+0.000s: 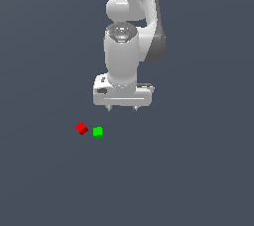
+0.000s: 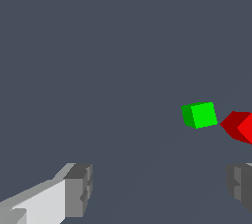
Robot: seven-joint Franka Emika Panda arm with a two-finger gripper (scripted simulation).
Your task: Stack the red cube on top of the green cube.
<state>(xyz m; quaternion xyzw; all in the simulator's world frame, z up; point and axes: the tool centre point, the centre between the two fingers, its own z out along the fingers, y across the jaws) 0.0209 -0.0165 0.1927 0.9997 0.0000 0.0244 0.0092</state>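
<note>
The red cube [image 1: 81, 128] lies on the dark floor, turned at an angle. The green cube [image 1: 97, 132] sits just to its right in the exterior view, a small gap between them. My gripper [image 1: 121, 107] hangs above the floor, up and to the exterior view's right of both cubes, open and empty. In the wrist view the green cube [image 2: 199, 115] and the red cube [image 2: 241, 126], cut by the frame edge, lie beyond my spread fingers [image 2: 78, 188], off to one side of the gap between them.
The dark grey floor [image 1: 188, 170] stretches all around. The arm's white body [image 1: 124, 51] rises above the gripper.
</note>
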